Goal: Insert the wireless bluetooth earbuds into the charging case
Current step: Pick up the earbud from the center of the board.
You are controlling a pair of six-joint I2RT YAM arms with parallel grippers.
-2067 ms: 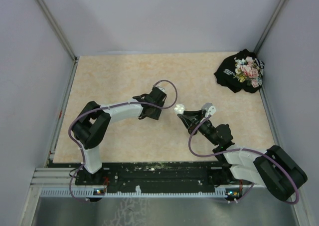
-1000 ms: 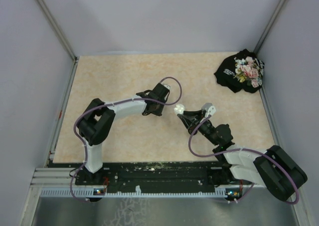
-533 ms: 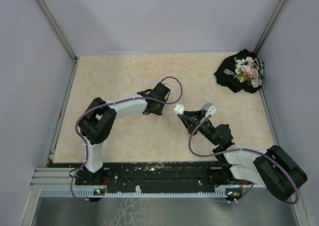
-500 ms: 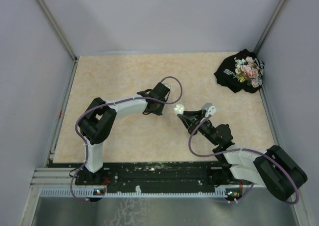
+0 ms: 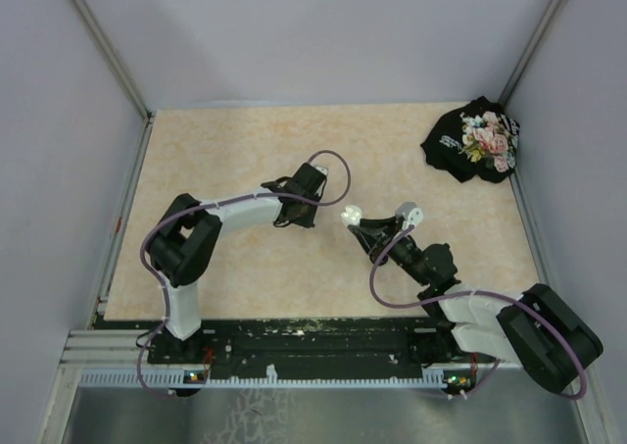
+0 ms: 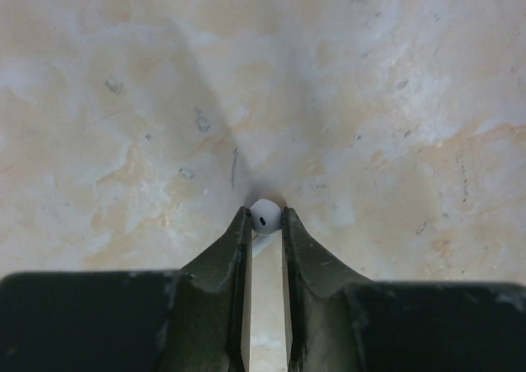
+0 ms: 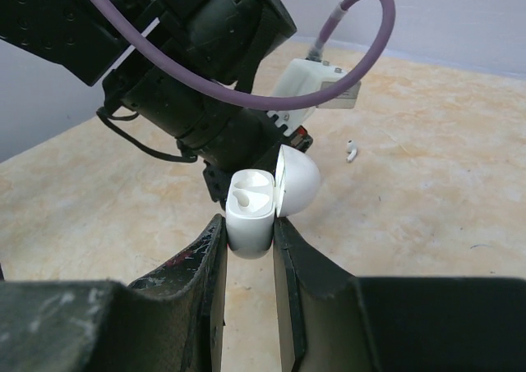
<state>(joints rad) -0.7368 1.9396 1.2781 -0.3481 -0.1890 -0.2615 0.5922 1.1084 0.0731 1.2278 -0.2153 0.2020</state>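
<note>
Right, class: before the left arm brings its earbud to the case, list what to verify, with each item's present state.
1. The left gripper pinches the small white rounded earbud: ok.
2. The right gripper clamps the white plastic oval charging case: ok.
3. The case's domed lid hinged open: ok.
4. Empty slot for this earbud: cannot tell; one white bud sits in the case.
5. Earbud's stem orientation: cannot tell, hidden in the grip.

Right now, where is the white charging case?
Top view: the white clamshell charging case sits open in the right end effector, near centre, right of the left end effector.
</note>
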